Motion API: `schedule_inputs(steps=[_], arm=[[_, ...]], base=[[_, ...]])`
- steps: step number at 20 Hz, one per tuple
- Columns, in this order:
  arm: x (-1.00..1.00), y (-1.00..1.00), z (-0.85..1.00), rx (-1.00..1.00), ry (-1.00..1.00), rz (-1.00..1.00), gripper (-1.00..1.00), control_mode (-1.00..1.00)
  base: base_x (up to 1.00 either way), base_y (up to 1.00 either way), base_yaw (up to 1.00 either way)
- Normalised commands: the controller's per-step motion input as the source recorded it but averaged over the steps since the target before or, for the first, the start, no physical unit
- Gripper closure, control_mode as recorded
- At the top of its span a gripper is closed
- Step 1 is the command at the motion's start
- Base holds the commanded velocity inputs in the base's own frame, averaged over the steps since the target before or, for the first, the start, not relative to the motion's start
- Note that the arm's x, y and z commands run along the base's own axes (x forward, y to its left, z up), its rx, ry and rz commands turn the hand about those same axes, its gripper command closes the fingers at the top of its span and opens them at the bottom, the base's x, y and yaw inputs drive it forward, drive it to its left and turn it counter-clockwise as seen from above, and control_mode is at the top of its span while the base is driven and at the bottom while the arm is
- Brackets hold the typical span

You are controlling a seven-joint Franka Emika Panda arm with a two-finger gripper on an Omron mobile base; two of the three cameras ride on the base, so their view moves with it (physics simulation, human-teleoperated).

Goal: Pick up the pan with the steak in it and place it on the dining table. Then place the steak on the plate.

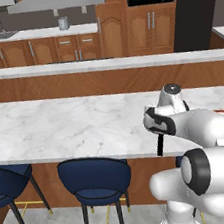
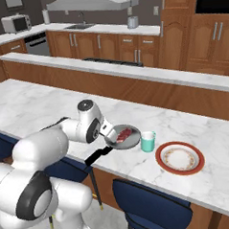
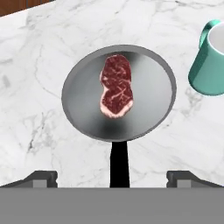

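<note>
The grey pan (image 3: 144, 94) rests on the white marble dining table (image 3: 30, 57), its black handle (image 3: 119, 164) pointing back toward my hand. The red marbled steak (image 3: 116, 85) lies flat in the pan, a little left of its centre. My gripper (image 3: 113, 177) is open, with its two dark fingertips (image 3: 41, 177) wide apart on either side of the handle and clear of it. From the right base view the pan (image 2: 130, 140) sits near the table's front edge with the steak (image 2: 123, 134) in it. The red-rimmed plate (image 2: 179, 158) lies to its right, bare.
A teal cup (image 2: 148, 141) stands upright between pan and plate, close to the pan's rim. Dark blue stools (image 1: 95, 179) line the table's near edge (image 1: 65, 158). A second marble counter (image 2: 133, 72) runs behind the table. My own arm (image 1: 207, 126) covers the pan in the left base view.
</note>
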Motion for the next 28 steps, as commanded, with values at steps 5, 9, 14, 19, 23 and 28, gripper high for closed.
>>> schedule_inputs(steps=[5, 9, 14, 19, 23, 28], arm=[[-0.11, -0.02, 0.50, 0.06, -0.09, 0.00, -1.00, -1.00], [-0.02, 0.00, 0.09, 0.00, -0.05, 0.00, -1.00, -1.00], [0.29, -0.11, -0.07, 0.00, 0.00, 0.01, -1.00, -1.00], [0.37, -0.10, -0.25, -0.02, 0.02, 0.03, -1.00, -1.00], [0.21, -0.12, -0.24, -0.01, 0.07, 0.08, -1.00, -1.00], [0.16, -0.30, -0.21, 0.00, 0.06, 0.11, -1.00, -1.00]], base=[[0.00, 0.00, 0.00], [0.00, 0.00, 0.00], [0.00, 0.00, 0.00], [0.00, 0.00, 0.00], [0.00, 0.00, 0.00], [0.00, 0.00, 0.00]])
